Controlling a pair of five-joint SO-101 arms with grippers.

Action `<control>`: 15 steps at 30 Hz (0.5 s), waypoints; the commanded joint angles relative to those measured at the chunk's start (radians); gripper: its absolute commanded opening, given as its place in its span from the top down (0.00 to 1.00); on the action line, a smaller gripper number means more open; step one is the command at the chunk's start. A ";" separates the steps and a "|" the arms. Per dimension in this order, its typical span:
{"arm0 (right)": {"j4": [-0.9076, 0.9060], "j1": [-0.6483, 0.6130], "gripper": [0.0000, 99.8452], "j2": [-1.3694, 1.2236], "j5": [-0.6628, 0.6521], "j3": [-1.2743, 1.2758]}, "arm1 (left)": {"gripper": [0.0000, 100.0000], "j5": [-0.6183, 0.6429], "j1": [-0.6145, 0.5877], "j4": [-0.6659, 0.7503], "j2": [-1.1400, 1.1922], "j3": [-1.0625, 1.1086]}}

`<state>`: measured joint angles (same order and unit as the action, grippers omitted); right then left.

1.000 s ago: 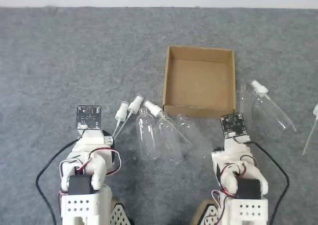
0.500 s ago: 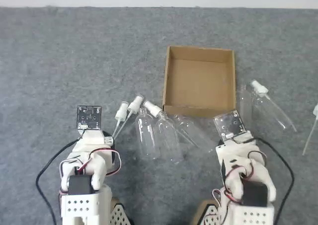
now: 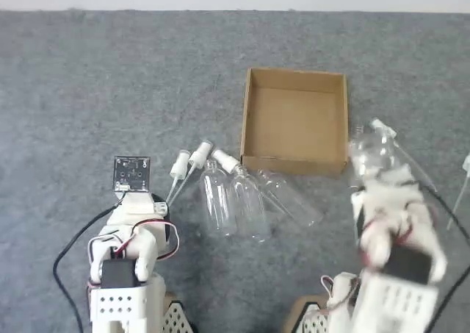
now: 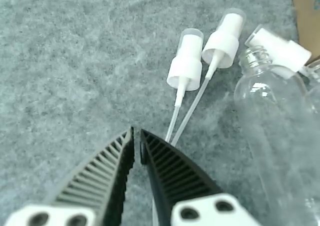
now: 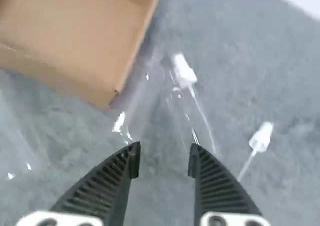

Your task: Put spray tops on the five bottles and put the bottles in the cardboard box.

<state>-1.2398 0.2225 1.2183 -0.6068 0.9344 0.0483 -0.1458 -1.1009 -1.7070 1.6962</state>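
Grey worktop [image 3: 110, 76] stretches wide left of the box [image 3: 294, 120]. Left claw [image 4: 136, 132] together. Right claw [image 5: 162, 153] apart above bottles [image 5: 175, 106] by the box's edge.

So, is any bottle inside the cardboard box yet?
No, the cardboard box shows a bare floor, and the bottles lie outside it on the table.

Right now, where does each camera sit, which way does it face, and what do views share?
High view: fixed above, looking down on the table; left arm and right arm at the near edge, box beyond.
Left wrist view: on the left arm, facing down past the shut left claw at two loose spray tops.
Right wrist view: on the right arm, facing past the open right claw at the box corner.
Shared: high and left wrist views both show those spray tops.
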 commanded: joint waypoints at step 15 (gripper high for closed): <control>-0.035 0.117 0.76 -1.135 -0.224 -0.779 | 0.99 -0.003 -0.002 -0.006 -0.012 -0.005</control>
<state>-1.2658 0.3514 0.1274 -0.7833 0.2378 0.0483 -0.1458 -1.1009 -1.7070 1.6962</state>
